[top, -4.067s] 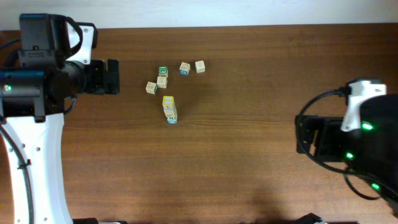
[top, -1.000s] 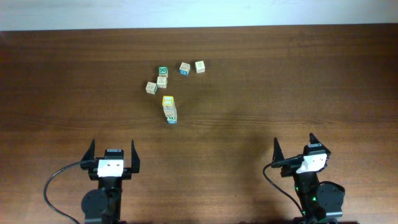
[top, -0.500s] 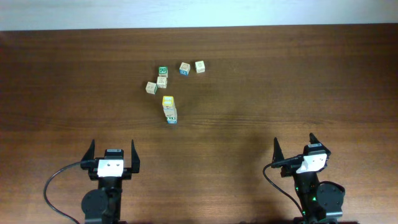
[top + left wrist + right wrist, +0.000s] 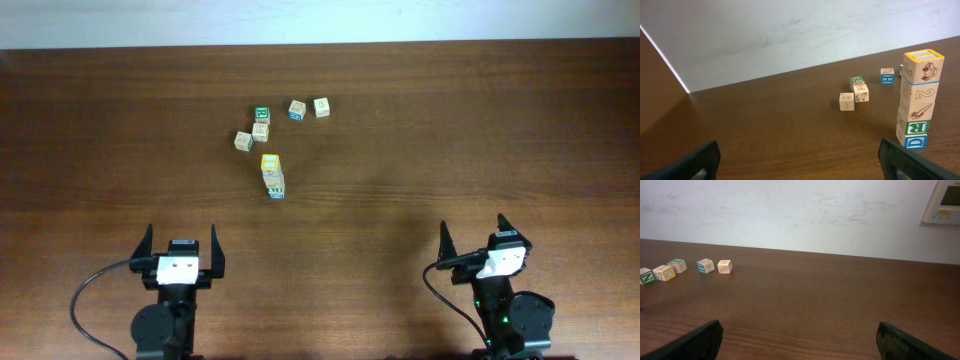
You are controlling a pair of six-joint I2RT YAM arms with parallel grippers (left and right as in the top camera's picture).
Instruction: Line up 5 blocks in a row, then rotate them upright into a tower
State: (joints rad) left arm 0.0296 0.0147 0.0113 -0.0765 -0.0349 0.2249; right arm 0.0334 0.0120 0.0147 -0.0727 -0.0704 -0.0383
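A tower of several pale alphabet blocks (image 4: pixel 272 175) with a yellow top stands left of the table's middle; in the left wrist view this tower (image 4: pixel 917 100) rises at the right edge. Behind it lie loose cubes: one (image 4: pixel 243 141), one (image 4: pixel 260 131), a green-topped one (image 4: pixel 262 114), a blue-sided one (image 4: pixel 296 109) and one (image 4: pixel 321 106). The right wrist view has these loose cubes (image 4: pixel 705 265) far off at the left. My left gripper (image 4: pixel 180 236) (image 4: pixel 802 162) and right gripper (image 4: pixel 473 228) (image 4: pixel 800 342) sit near the front edge, both open and empty, well short of the blocks.
A white wall (image 4: pixel 790 35) runs behind the table's far edge. A wall panel (image 4: pixel 945 202) hangs at the upper right in the right wrist view. Bare brown tabletop (image 4: pixel 420 160) lies between the grippers and the blocks.
About four seconds ago both arms were stretched out at the table's sides; they have since drawn back to the front edge. Nothing has moved over the last second.
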